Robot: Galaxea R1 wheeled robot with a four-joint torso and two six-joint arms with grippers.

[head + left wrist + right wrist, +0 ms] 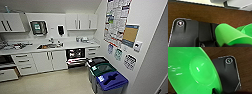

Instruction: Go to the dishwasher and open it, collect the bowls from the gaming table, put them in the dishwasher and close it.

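We look into a small white kitchen, with a lime green bowl close to each wrist.

On the left, the white cupboards are cut off by the edge. In the middle, the dishwasher sits under the white counter beside the steel sink, its dark inside showing and its door down. On the right stand a green-lidded bin and a blue-lidded bin; the wall posters have writing too blurry for us to read. The round lime green plastic bowl looms large at the right wrist, and green plastic shows at the left wrist. We cannot tell how either pincer stands.
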